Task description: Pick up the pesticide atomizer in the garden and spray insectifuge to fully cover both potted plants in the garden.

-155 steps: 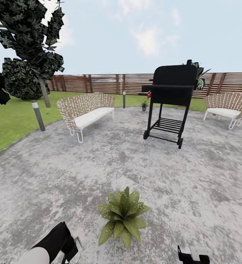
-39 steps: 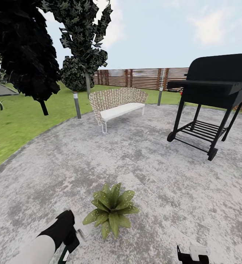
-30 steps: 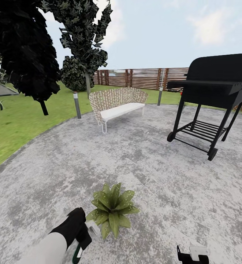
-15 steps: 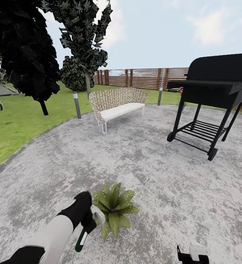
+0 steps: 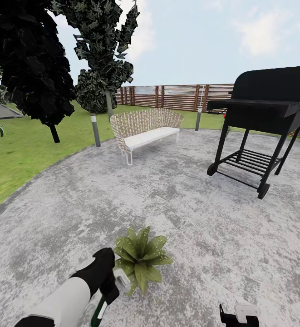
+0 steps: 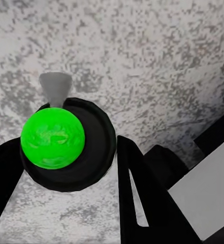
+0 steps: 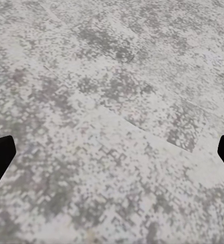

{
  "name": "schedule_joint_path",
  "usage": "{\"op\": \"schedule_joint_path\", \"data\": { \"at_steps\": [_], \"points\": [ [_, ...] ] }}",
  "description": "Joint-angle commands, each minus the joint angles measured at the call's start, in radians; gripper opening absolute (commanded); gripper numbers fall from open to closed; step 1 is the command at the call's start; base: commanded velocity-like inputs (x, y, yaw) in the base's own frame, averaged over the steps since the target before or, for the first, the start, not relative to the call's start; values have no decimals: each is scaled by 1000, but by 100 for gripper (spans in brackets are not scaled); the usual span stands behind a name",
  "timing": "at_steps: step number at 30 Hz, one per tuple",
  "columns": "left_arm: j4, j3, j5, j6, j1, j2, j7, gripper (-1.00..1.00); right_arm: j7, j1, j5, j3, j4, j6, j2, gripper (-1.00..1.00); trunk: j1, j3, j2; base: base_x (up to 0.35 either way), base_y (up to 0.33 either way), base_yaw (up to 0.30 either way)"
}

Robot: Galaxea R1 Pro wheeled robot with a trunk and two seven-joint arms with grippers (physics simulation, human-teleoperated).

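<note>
Holding the pesticide atomizer [image 6: 66, 142] in my left gripper [image 6: 71, 168], I see in the left wrist view its dark round body with a bright green cap between the two black fingers [image 6: 137, 193], which are closed against its sides; a pale nozzle pokes out beyond the body toward the paving. I judge it a light, rigid plastic bottle with a smooth, somewhat slippery shell, so a hold across the middle of the body, clear of the nozzle, suits it best, and that is about where I have it. In the head view the atomizer [image 5: 100, 308] hangs below my dark wrist, the gripper's whitish part [image 5: 121, 278] just beside the near leaves of the potted plant [image 5: 141, 259]. Pale specks of the plant's own pattern dot several leaves, though I cannot tell whether the plant has a complete cover of insectifuge.

My right gripper [image 5: 238, 315] sits low at the near edge of the head view; in the right wrist view its dark fingertips [image 7: 0, 157] stand wide apart with nothing between them, over bare speckled paving [image 7: 112, 122].

Farther off stand a black grill [image 5: 263, 118], a woven bench [image 5: 145, 129], a grey bollard lamp [image 5: 95, 130], trees, lawn [image 5: 18, 154] and the slat fence [image 5: 177, 96].
</note>
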Motion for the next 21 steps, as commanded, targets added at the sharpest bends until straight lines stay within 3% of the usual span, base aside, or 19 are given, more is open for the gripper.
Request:
{"op": "schedule_joint_path", "data": {
  "at_steps": [1,5,11,15,18,21],
  "points": [
    [-2,-2,-8,-6,-1,-1,-10,-100,-6,-1,11,-4,2,-3,0,100,0,-1,0,0,0,0],
    [-16,-1,-7,-26,-2,-7,-13,-100,-6,-1,11,-4,2,-3,0,100,0,-1,0,0,0,0],
    [-3,-2,-6,-35,0,18,-10,-100,-6,-1,11,-4,2,-3,0,100,0,-1,0,0,0,0],
    [4,-5,-8,-37,35,24,-6,-100,-6,-1,11,-4,2,-3,0,100,0,-1,0,0,0,0],
    [3,-3,-8,-37,39,12,-6,-100,-6,-1,11,-4,2,-3,0,100,0,-1,0,0,0,0],
    [-9,-2,-7,-36,40,-20,-8,-100,-6,-1,11,-4,2,-3,0,100,0,-1,0,0,0,0]
  ]
}}
